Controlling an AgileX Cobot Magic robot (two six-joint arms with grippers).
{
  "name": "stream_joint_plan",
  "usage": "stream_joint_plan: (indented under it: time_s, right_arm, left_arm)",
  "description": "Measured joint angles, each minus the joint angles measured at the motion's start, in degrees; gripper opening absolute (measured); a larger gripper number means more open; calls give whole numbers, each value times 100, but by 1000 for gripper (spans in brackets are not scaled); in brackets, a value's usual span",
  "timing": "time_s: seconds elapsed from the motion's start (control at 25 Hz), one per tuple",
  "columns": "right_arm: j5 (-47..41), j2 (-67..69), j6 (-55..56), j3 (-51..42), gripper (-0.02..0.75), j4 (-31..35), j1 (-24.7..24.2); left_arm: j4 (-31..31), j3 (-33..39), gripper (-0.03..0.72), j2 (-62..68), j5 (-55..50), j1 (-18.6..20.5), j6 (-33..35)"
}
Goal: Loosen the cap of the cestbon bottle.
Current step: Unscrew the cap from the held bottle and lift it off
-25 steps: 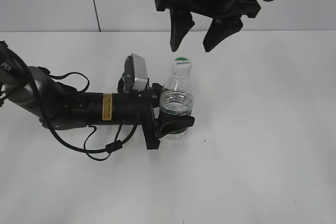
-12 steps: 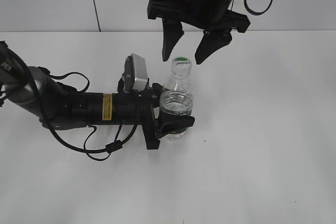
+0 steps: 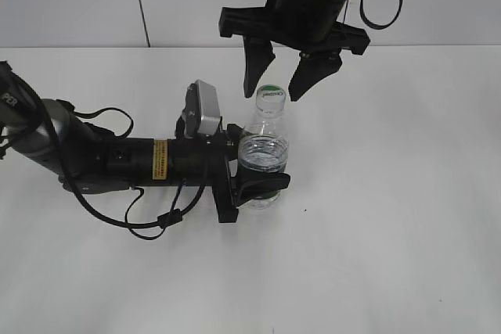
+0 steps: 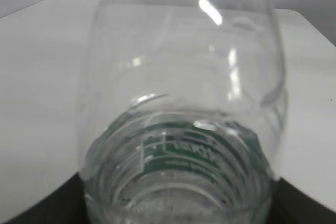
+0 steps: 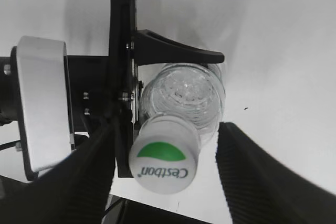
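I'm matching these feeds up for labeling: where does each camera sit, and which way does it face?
Exterior: in front, slanting down at the table; both arms, left gripper, right gripper show.
Left wrist: level, close on the cestbon bottle; dark gripper edges.
Right wrist: straight down on the cap; its fingers show.
All share the bottle.

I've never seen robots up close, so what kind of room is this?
Probably a robot test bench: a bare white table before a plain wall, with only a water bottle held by the left gripper.
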State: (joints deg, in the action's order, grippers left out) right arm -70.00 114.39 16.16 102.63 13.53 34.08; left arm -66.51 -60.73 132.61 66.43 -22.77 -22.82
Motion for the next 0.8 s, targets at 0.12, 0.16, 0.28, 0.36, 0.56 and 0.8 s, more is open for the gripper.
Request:
stream_joint_plan:
  time_s: [0.12,0.16,0.28,0.36,0.56,0.8]
  right_arm:
    - [0,0,0,0,452,0,0]
    - [0,0,0,0,452,0,0]
    - [0,0,0,0,452,0,0]
    - [0,0,0,0,452,5,0]
    - [0,0,-18,0,451,32,0]
    - [0,0,-56,0,451,58,29]
  left_arm:
    - [0,0,405,0,0,0,0]
    - [0,0,405,0,0,0,0]
    - [4,0,405,0,0,0,0]
    - [4,0,405,0,-5,0,0]
    - [11,0,405,0,-5,0,0]
    - [13,0,404,0,-5,0,0]
